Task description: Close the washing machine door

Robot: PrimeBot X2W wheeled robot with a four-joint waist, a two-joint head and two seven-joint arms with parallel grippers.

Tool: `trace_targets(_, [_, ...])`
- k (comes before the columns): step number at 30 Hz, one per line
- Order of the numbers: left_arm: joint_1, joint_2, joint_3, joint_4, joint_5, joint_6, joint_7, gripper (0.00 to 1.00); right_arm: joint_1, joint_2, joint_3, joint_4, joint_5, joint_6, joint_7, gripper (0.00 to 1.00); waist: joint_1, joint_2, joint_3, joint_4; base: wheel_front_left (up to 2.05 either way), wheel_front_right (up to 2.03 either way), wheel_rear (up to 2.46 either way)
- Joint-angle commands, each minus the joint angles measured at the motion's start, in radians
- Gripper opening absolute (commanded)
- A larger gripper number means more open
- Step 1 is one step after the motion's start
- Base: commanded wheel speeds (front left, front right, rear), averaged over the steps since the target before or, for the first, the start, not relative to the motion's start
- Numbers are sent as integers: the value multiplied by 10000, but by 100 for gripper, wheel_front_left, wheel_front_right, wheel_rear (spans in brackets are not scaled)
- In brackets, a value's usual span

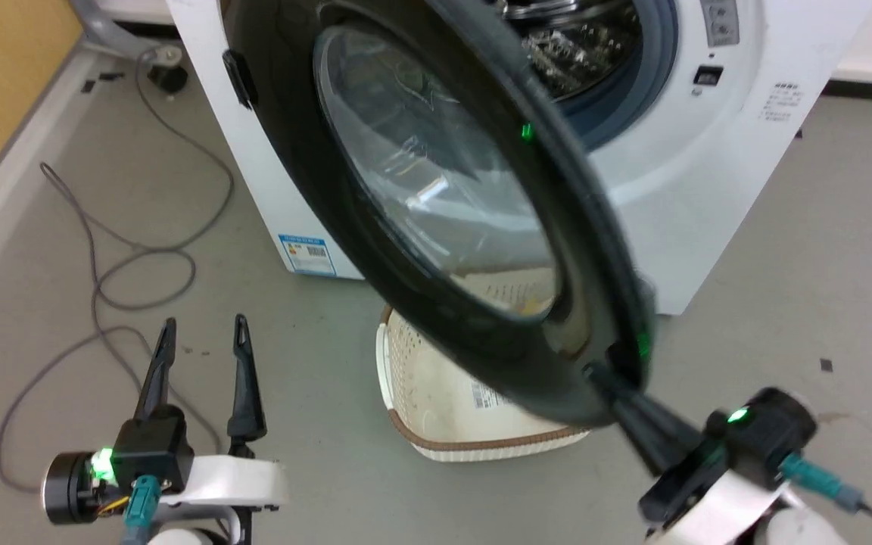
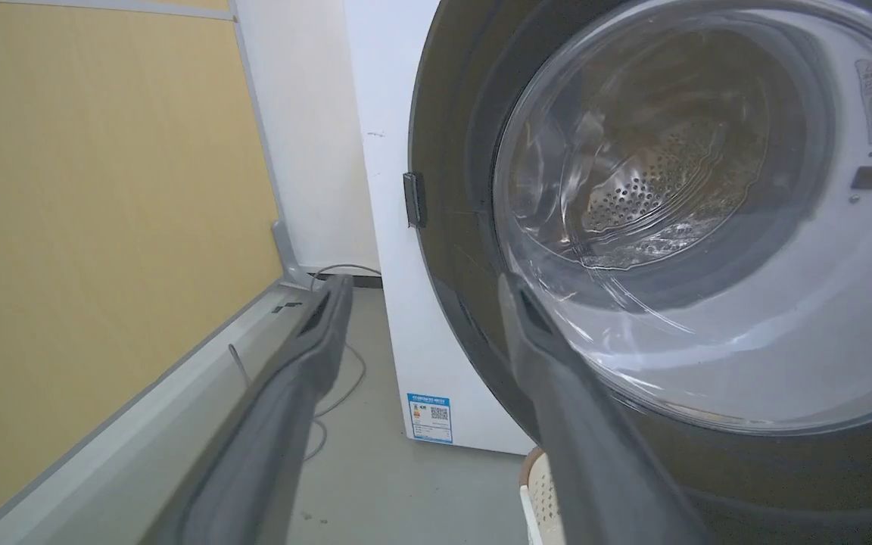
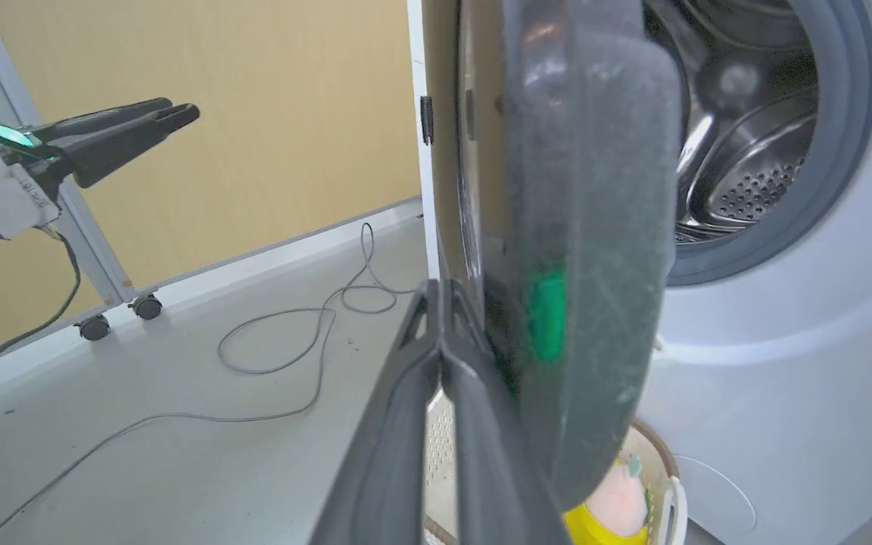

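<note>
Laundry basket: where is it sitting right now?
Head view, lower centre: the laundry basket sits on the floor before the washing machine, partly hidden behind the open door, left of the right pincer.

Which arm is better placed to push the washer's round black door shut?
Right, probably. The right gripper, shut, sits at the free edge of the round glossy black door; the left gripper hangs open over the grey floor, apart from the door.
</note>
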Motion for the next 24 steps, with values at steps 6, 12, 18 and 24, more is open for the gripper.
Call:
trace_targets(6, [-471,-274,-58,-120,247,-211,-43,100,-692,257,-1428,928,8,-19,-34,0,0,0,640,18,0,0,0])
trace_targets(12, [-869,-480,-111,-194,283,-334,-43,100,-1661,260,-2241,1841,-161,-19,-34,0,0,0,1251,188,0,0,0])
trace_targets(18, [-1192,-639,-186,-286,288,-409,-43,100,-2899,156,-2929,2795,-312,-19,-34,0,0,0,1850,462,0,0,0])
trace_targets(24, [-1448,-724,-232,-359,266,-423,-43,100,-3985,22,-3479,3580,-545,-19,-34,0,0,0,2332,672,0,0,0])
